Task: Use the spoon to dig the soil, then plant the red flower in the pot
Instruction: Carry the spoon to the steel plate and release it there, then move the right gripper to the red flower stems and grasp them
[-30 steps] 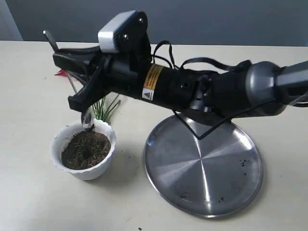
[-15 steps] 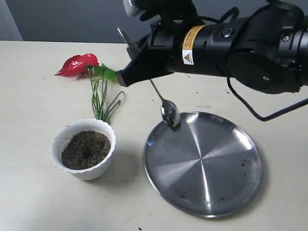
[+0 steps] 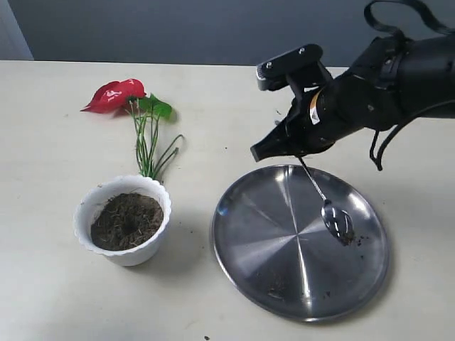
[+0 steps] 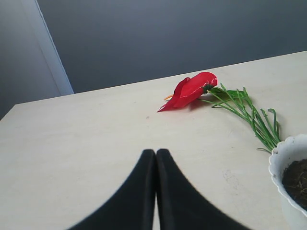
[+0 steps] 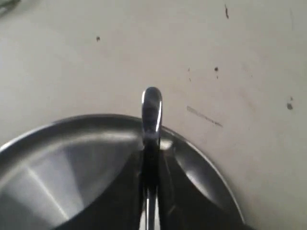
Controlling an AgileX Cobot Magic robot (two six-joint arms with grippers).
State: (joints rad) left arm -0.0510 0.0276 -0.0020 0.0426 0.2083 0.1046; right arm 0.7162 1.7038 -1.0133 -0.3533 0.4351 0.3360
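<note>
While the pale table (image 3: 57,298) stretches wide under everything, the right arm (image 3: 384,85) reaches in from the far right side and hangs over the round steel plate (image 3: 284,249). That plate lies flat on the table, to the right of the pot and apart from it, with a few dark crumbs scattered on its surface. The right hand (image 3: 295,153) is clamped tight on the handle of the spoon (image 3: 328,206); the spoon slants down from it, its bowl low over the right part of the plate with a little dark soil at its tip. In the right wrist view the spoon's handle end (image 5: 151,112) sticks out past the closed fingers, above the plate's rim (image 5: 201,158).

To the left stands the pot (image 3: 124,252), upright, filled with the soil (image 3: 126,220), which has a hollow in its middle. Behind the pot the red flower (image 3: 114,94) lies flat on the table, stems pointing toward the pot's rim.

The left hand (image 4: 155,158) shows only in its own wrist view: fingers pressed together, nothing between them, hovering above bare table short of the flower (image 4: 192,88).
</note>
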